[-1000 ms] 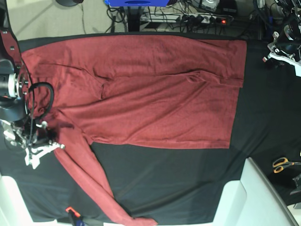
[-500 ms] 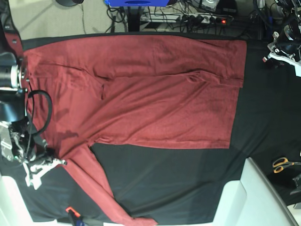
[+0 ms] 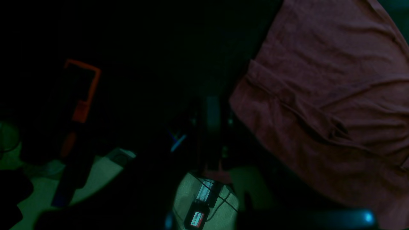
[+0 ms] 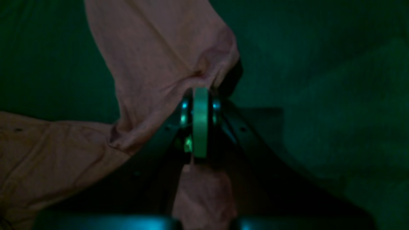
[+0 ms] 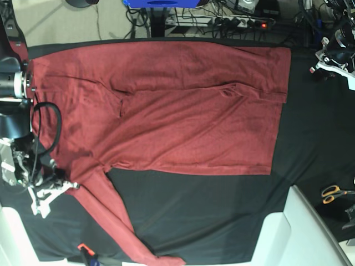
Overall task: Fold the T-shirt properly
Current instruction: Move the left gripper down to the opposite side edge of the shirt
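The maroon T-shirt (image 5: 183, 111) lies spread flat on the black table cloth (image 5: 211, 210), in the base view. One long sleeve (image 5: 113, 221) runs diagonally to the near edge. The other sleeve lies folded across the body. My right gripper (image 5: 49, 193) sits at the upper end of that loose sleeve, at the left. In the right wrist view it (image 4: 200, 91) is shut on a pinched fold of the T-shirt (image 4: 159, 64). My left gripper (image 5: 326, 62) hovers shut and empty beyond the shirt's hem, at the far right. The left wrist view is dark, with the shirt's hem (image 3: 335, 95) at the right.
Yellow-handled scissors (image 5: 333, 193) lie at the right edge. A white panel (image 5: 302, 233) rises at the near right corner. An orange-and-black tool (image 5: 84, 250) sits by the near left edge. A power strip and cables (image 5: 233, 22) lie behind the table.
My right gripper has moved toward the near edge and closed fully, pulling the top of the loose sleeve with it. The left arm has not moved.
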### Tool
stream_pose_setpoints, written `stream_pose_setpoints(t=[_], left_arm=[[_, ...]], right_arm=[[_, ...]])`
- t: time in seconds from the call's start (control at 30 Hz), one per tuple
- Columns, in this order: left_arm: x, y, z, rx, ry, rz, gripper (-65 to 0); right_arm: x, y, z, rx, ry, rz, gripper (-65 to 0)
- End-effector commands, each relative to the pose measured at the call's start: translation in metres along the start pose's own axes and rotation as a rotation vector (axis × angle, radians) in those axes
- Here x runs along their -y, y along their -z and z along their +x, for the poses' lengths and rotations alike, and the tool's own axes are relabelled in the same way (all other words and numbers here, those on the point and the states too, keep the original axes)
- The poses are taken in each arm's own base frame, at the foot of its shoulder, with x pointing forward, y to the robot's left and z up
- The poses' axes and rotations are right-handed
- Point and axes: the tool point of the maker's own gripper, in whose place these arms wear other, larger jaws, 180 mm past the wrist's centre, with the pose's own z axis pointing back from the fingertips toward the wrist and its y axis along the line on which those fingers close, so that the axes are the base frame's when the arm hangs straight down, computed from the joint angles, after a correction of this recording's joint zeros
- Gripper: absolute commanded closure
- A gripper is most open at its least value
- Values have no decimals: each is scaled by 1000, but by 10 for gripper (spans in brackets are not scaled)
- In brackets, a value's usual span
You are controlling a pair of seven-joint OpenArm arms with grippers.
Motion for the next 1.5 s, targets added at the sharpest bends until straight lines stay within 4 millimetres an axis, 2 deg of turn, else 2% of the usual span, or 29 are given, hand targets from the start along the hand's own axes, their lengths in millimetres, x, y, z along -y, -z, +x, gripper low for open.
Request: stream_pose_setpoints(t=[0.0,0.17,0.23,0.37,0.43,0.57,0.63,0.83,0.93,1.03,1.1,1.17,1.23,1.33,1.4,1.47], left_arm=[[2,-4,15,40,25,-9,-33],[25,9,36,53,89,-66,-35],[48,21,46,49,136,-115,-36],[73,46,75,47,151,-127,-41],[74,62,88,32,131,-106,-89],[87,96,102,-25,128,-115,-268],[91,110,105,-52,116,-117,-329],[105,140,119,-104,74,-121,-337],[113,146,128,-109,137,-101,-339],[109,148,137,-103,244,-27,-344],[108,150,134,-109,275,-2,-346],[106,150,136,-107,290,13,-346],[104,150,135,-110,290,17,-346],[102,150,134,-113,295,22,-346],[102,150,135,-112,295,21,-346],[103,150,136,-109,294,20,-346]], right_arm=[[-1,-7,30,68,-12,5,0],[-1,-7,29,65,-11,5,0],[-1,-7,29,65,-11,5,0],[0,-7,27,63,-10,4,0],[0,-7,27,61,-10,4,0],[0,-6,25,58,-9,4,0],[1,-6,21,51,-8,2,0],[2,-5,19,50,-2,2,-15],[2,-5,13,11,1,3,-138],[6,-7,12,1,-1,-4,-321],[9,-8,13,3,0,-8,-443],[27,-15,17,19,25,-34,-542],[48,-24,21,50,104,-53,-563],[74,-35,7,23,214,-73,-536],[79,-37,1,0,222,-78,-530],[83,-35,-17,-29,226,-88,-534]])
